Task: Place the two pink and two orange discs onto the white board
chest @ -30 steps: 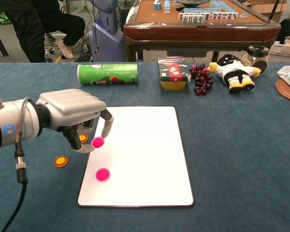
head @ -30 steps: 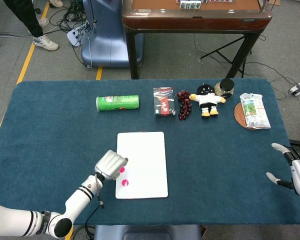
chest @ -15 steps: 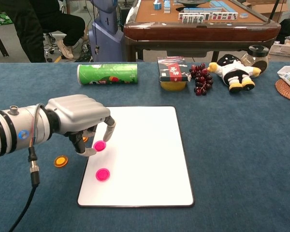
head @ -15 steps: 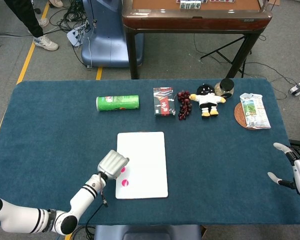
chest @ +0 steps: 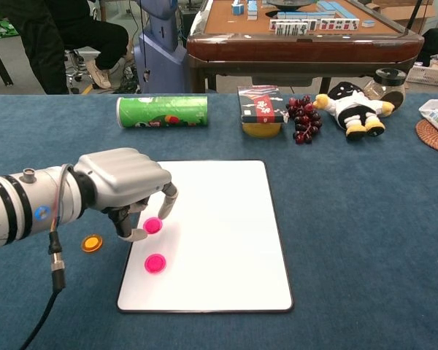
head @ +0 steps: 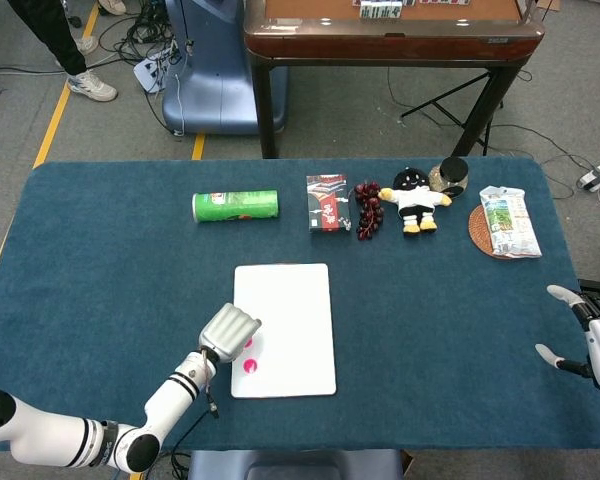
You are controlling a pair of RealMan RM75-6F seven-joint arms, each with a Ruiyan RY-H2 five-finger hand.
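Chest view shows the left hand, a silver five-finger hand on a white arm, hanging over the near left edge of the flat white rectangular board. Its fingers curl down around a small round pink disc that lies on the board just under the fingertips; whether thumb and finger pinch the disc or only frame it, I cannot tell. A second pink disc lies on the board just nearer the camera than the hand. One orange disc sits on the blue cloth table off the board, beside the hand's wrist side; the other orange disc is hidden. Well away, the right hand hovers above the table's far right edge, fingers spread, holding nothing.
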